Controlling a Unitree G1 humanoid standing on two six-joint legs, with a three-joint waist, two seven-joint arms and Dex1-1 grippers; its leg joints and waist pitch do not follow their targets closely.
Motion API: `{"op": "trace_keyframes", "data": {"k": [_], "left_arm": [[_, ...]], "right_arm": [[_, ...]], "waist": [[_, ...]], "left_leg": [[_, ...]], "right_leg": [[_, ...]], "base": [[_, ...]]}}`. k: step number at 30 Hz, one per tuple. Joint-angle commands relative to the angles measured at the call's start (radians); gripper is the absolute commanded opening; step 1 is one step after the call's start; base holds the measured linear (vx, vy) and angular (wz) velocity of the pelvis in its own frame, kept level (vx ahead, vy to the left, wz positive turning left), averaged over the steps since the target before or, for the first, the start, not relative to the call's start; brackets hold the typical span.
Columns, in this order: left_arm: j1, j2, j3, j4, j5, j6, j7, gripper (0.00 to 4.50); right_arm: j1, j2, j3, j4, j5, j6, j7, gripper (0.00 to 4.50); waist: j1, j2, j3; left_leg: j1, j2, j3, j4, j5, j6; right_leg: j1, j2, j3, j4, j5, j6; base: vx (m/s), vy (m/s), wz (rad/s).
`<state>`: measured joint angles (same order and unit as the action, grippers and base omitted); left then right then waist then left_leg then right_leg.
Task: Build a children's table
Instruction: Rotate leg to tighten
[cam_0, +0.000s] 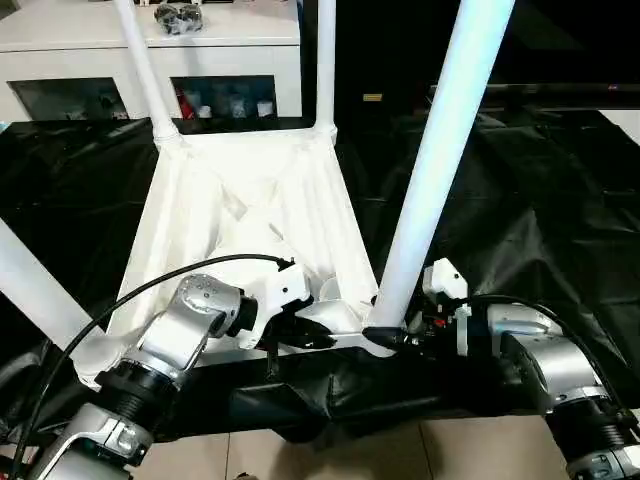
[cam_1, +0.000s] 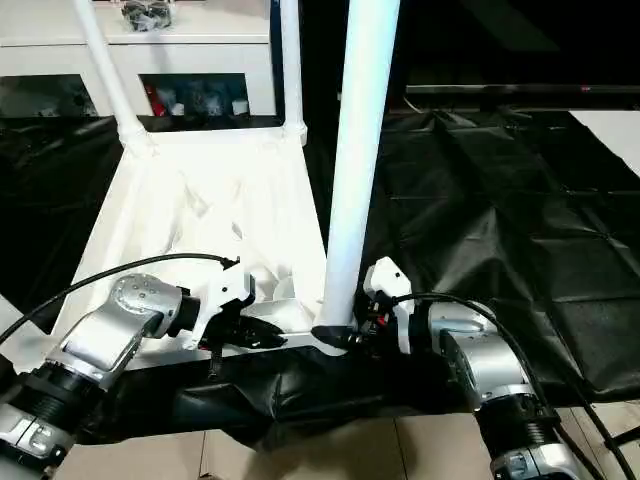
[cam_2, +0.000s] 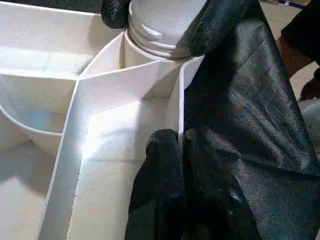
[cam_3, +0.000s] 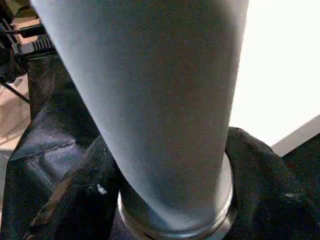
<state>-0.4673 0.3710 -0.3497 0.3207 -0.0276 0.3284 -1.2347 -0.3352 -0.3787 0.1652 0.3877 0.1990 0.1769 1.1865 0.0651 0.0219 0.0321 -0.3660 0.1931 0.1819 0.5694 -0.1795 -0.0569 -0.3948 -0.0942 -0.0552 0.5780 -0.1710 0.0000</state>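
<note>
Head pair: 2 eyes set high, looking forward and down over both forearms at the upturned tabletop (cam_0: 250, 215) on the black-draped table (cam_0: 530, 210), cabinet (cam_0: 150, 50) beyond. Same scene twice, slightly offset. Left wrist view: very close, along the left claw (cam_2: 181, 165) at the tabletop's ribbed corner. Right wrist view: closer still, against the near leg (cam_3: 150, 100). Shared by all 4: that leg's base in its socket (cam_2: 160, 40).

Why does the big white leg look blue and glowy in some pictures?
In the left eye view, bright light washes out the near leg and the tabletop, giving a bluish glare. In the right wrist view that leg sits very close, so it looks grey, shaded and soft. The black cloth shows shiny streaks.
</note>
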Motion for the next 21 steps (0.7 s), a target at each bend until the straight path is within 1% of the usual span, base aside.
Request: {"op": "trace_keyframes", "data": {"k": [1, 5, 6, 7, 8, 9, 10, 11, 12, 13, 14, 15, 16, 17, 18, 19, 20, 21], "left_arm": [[-0.027, -0.025, -0.01, -0.001, -0.009, -0.008, 0.029, 0.0], [-0.014, -0.028, 0.004, -0.005, -0.007, -0.005, 0.056, 0.0], [-0.012, -0.03, 0.007, -0.005, -0.007, -0.003, 0.061, 0.0], [-0.011, -0.049, 0.019, -0.005, -0.006, 0.009, 0.1, 0.0], [-0.011, -0.049, 0.019, -0.005, -0.006, 0.009, 0.1, 0.0], [-0.012, -0.066, 0.025, -0.003, -0.003, 0.02, 0.131, 0.0], [-0.013, -0.074, 0.027, -0.003, -0.002, 0.025, 0.142, 0.0], [-0.02, -0.118, 0.034, 0.003, 0.0, 0.047, 0.197, 0.0], [-0.025, -0.144, 0.038, 0.006, 0.001, 0.06, 0.229, 0.0], [-0.026, -0.149, 0.039, 0.007, 0.001, 0.063, 0.236, 0.0], [-0.032, -0.174, 0.042, 0.01, 0.001, 0.072, 0.264, 0.0], [-0.042, -0.206, 0.046, 0.017, 0.002, 0.083, 0.3, 0.0], [-0.046, -0.223, 0.047, 0.021, 0.003, 0.088, 0.315, 0.0], [-0.046, -0.223, 0.047, 0.021, 0.003, 0.088, 0.315, 0.0], [-0.053, -0.248, 0.044, 0.026, 0.005, 0.09, 0.335, 0.0], [-0.054, -0.254, 0.043, 0.027, 0.006, 0.091, 0.34, 0.0], [-0.055, -0.267, 0.039, 0.026, 0.008, 0.09, 0.348, 0.0], [-0.055, -0.269, 0.037, 0.025, 0.009, 0.089, 0.348, 0.0]], "right_arm": [[0.034, 0.042, 0.104, -0.004, -0.005, 0.031, 0.06, 2.68], [0.04, 0.054, 0.102, 0.008, -0.009, 0.024, 0.047, 2.64], [0.041, 0.056, 0.101, 0.011, -0.01, 0.024, 0.043, 2.64], [0.04, 0.083, 0.081, 0.026, -0.009, 0.028, -0.008, 2.64], [0.04, 0.083, 0.081, 0.026, -0.009, 0.028, -0.008, 2.64], [0.034, 0.108, 0.06, 0.044, -0.011, 0.026, -0.062, 2.64], [0.031, 0.119, 0.05, 0.055, -0.013, 0.021, -0.088, 2.64], [0.004, 0.174, 0.0, 0.125, -0.031, 0.01, -0.241, 2.63], [-0.012, 0.203, -0.025, 0.164, -0.042, 0.008, -0.325, 2.63], [-0.015, 0.209, -0.03, 0.172, -0.044, 0.007, -0.343, 2.63], [-0.025, 0.237, -0.05, 0.195, -0.046, 0.008, -0.411, 2.62], [-0.041, 0.272, -0.078, 0.224, -0.045, 0.011, -0.498, 2.62], [-0.05, 0.289, -0.091, 0.241, -0.042, 0.017, -0.536, 2.62], [-0.05, 0.289, -0.091, 0.241, -0.042, 0.017, -0.536, 2.62], [-0.062, 0.315, -0.095, 0.263, -0.049, 0.016, -0.585, 2.62], [-0.066, 0.322, -0.095, 0.27, -0.054, 0.015, -0.604, 2.62], [-0.075, 0.34, -0.089, 0.284, -0.073, 0.005, -0.638, 2.62], [-0.078, 0.344, -0.084, 0.288, -0.08, -0.002, -0.645, 2.62]], "waist": [[0.001, -0.008, -0.048], [0.001, -0.007, -0.048], [-0.001, -0.003, -0.048], [-0.001, -0.005, -0.048], [-0.003, -0.004, -0.044], [-0.003, -0.004, -0.044], [-0.007, -0.003, -0.041], [-0.009, -0.001, -0.039], [-0.016, -0.002, -0.035], [-0.019, -0.003, -0.034], [-0.025, -0.002, -0.033], [-0.029, -0.002, -0.032], [-0.04, -0.003, -0.031], [-0.045, -0.002, -0.033], [-0.046, -0.002, -0.033], [-0.05, 0.004, -0.033], [-0.056, 0.002, -0.034], [-0.056, 0.003, -0.033]], "left_leg": [[0.01, 0.035, -0.006, -0.069, -0.252, 0.041], [0.009, 0.035, -0.007, -0.07, -0.258, 0.036], [0.01, 0.035, -0.006, -0.07, -0.261, 0.033], [0.011, 0.034, -0.006, -0.07, -0.266, 0.031], [0.009, 0.034, -0.007, -0.073, -0.281, 0.026], [0.012, 0.034, -0.008, -0.073, -0.293, 0.022], [0.015, 0.034, -0.008, -0.074, -0.319, 0.013], [0.016, 0.033, -0.011, -0.077, -0.342, -0.003], [0.02, 0.031, -0.015, -0.079, -0.387, -0.017], [0.02, 0.03, -0.017, -0.08, -0.4, -0.024], [0.017, 0.028, -0.023, -0.083, -0.42, -0.034], [0.019, 0.027, -0.024, -0.082, -0.431, -0.036], [0.017, 0.024, -0.028, -0.082, -0.451, -0.037], [0.014, 0.022, -0.033, -0.082, -0.46, -0.034], [0.012, 0.022, -0.034, -0.083, -0.463, -0.031], [0.015, 0.023, -0.034, -0.084, -0.473, -0.03], [0.012, 0.021, -0.036, -0.084, -0.478, -0.026], [0.013, 0.021, -0.035, -0.085, -0.481, -0.024]], "right_leg": [[0.04, -0.043, 0.031, -0.06, -0.24, -0.226], [0.039, -0.044, 0.031, -0.062, -0.26, -0.218], [0.039, -0.043, 0.031, -0.063, -0.26, -0.215], [0.039, -0.043, 0.031, -0.064, -0.265, -0.216], [0.038, -0.044, 0.031, -0.066, -0.29, -0.212], [0.037, -0.044, 0.031, -0.068, -0.31, -0.207], [0.031, -0.045, 0.032, -0.074, -0.35, -0.2], [0.03, -0.047, 0.031, -0.077, -0.397, -0.186], [0.025, -0.048, 0.028, -0.086, -0.472, -0.166], [0.026, -0.049, 0.026, -0.088, -0.507, -0.152], [0.028, -0.049, 0.022, -0.093, -0.556, -0.124], [0.026, -0.048, 0.021, -0.096, -0.573, -0.114], [0.024, -0.049, 0.018, -0.102, -0.606, -0.096], [0.027, -0.05, 0.015, -0.105, -0.621, -0.084], [0.028, -0.049, 0.014, -0.107, -0.619, -0.08], [0.024, -0.049, 0.012, -0.111, -0.601, -0.085], [0.027, -0.047, 0.008, -0.11, -0.59, -0.087], [0.025, -0.048, 0.007, -0.112, -0.591, -0.088]], "base": [[0.0, 0.0, 0.0], [0.0, 0.0, 0.0], [0.0, 0.0, 0.0], [0.0, 0.0, 0.0], [0.0, 0.0, 0.0], [0.0, 0.0, 0.0], [0.0, 0.0, 0.0], [0.0, 0.0, 0.0], [0.0, 0.0, 0.0], [0.0, 0.0, 0.0], [0.0, 0.0, 0.0], [0.0, 0.0, 0.0], [0.0, 0.0, 0.0], [-0.055, 0.023, -0.16], [0.0, 0.0, 0.0], [0.0, 0.0, 0.0], [0.0, 0.0, 0.0], [0.0, 0.0, 0.0]]}}
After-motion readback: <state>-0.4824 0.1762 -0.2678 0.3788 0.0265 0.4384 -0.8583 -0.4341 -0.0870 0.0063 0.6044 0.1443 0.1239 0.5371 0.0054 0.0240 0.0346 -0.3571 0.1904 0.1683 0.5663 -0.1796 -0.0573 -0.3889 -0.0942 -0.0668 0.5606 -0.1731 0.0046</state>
